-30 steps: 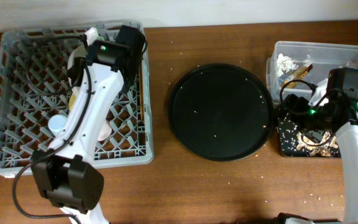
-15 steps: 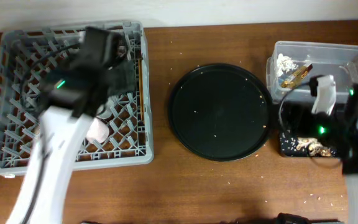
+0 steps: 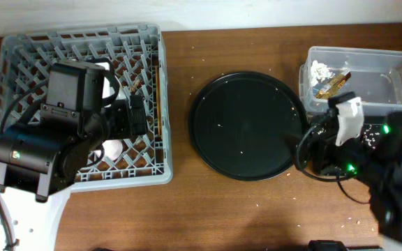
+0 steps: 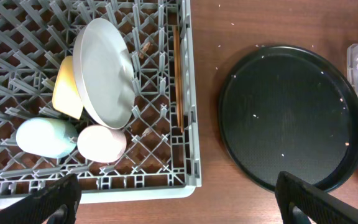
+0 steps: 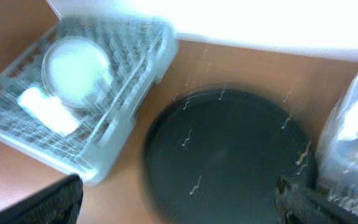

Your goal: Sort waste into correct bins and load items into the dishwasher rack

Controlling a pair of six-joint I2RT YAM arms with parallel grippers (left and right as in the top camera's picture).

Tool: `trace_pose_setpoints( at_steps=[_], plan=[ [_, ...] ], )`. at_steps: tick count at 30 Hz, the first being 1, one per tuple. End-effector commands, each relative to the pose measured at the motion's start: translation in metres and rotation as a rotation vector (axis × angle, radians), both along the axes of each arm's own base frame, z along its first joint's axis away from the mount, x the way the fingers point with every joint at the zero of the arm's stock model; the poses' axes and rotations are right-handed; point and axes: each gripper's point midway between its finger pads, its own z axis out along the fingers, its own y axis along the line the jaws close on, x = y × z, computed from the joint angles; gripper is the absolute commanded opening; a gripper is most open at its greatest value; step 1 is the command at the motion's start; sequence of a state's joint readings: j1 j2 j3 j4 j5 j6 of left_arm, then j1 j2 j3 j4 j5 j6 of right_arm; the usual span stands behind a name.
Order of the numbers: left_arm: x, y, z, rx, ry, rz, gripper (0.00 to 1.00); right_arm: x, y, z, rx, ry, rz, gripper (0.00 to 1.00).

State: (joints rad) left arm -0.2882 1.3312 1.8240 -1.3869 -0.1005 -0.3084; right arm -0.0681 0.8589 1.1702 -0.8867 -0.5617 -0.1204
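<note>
The grey dishwasher rack (image 4: 188, 180) holds an upright white plate (image 4: 104, 71), a yellow bowl (image 4: 63, 96), a light-blue cup (image 4: 42, 137), a pink cup (image 4: 101, 143) and wooden chopsticks (image 4: 177, 74) along its right wall. My left gripper (image 4: 179, 211) hangs open and empty high above the rack's right half. In the clear tub (image 3: 382, 66) lie a white tissue (image 3: 319, 70) and a brown-gold wrapper (image 3: 335, 84). The shallow black tray (image 3: 372, 139) is mostly hidden under my right arm. My right gripper (image 5: 185, 211) is open and empty, in a blurred view above the table.
A large round black tray (image 3: 246, 125) with a few crumbs sits between the rack and the bins. Crumbs are scattered on the brown table (image 3: 257, 209). My left arm (image 3: 47, 150) covers the rack's front part in the overhead view.
Both arms have lifted, and the left one has drawn back toward the table's front. The left gripper left the rack's far side and opened. The right gripper came away from the black tray.
</note>
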Motion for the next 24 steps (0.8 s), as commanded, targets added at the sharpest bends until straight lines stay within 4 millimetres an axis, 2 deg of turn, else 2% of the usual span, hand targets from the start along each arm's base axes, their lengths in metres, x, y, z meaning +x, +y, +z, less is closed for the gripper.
trace_pose_setpoints(
  at_steps=[1, 2, 5, 8, 11, 13, 15, 16, 24],
  plan=[
    [-0.002, 0.0, 0.003, -0.006, -0.008, -0.008, 0.99, -0.014, 0.005, -0.015, -0.228, -0.264, 0.118, 0.98],
    [-0.002, 0.0, 0.003, -0.006, -0.008, -0.008, 0.99, -0.017, 0.007, -0.025, -0.259, -0.304, 0.137, 0.99],
    [-0.002, 0.0, 0.003, -0.006, -0.008, -0.008, 0.99, -0.03, 0.007, -0.091, -0.313, -0.456, 0.133, 0.98],
    [-0.002, 0.0, 0.003, -0.006, -0.008, -0.008, 0.99, -0.037, 0.008, -0.119, -0.317, -0.571, 0.121, 0.99],
    [-0.002, 0.0, 0.003, -0.006, -0.008, -0.008, 0.99, -0.041, 0.007, -0.141, -0.322, -0.605, 0.11, 0.98],
    [-0.002, 0.0, 0.003, -0.006, -0.008, -0.008, 0.99, -0.036, 0.007, -0.158, -0.321, -0.591, 0.112, 0.98],
    [-0.002, 0.0, 0.003, -0.006, -0.008, -0.008, 0.99, -0.03, 0.008, -0.163, -0.318, -0.637, 0.106, 0.98],
    [-0.002, 0.0, 0.003, -0.006, -0.009, -0.008, 0.99, -0.027, 0.008, -0.157, -0.323, -0.706, 0.098, 0.98],
    [-0.002, 0.0, 0.003, -0.006, -0.008, -0.008, 0.99, -0.027, 0.007, -0.161, -0.322, -0.686, 0.097, 0.98]
  ],
)
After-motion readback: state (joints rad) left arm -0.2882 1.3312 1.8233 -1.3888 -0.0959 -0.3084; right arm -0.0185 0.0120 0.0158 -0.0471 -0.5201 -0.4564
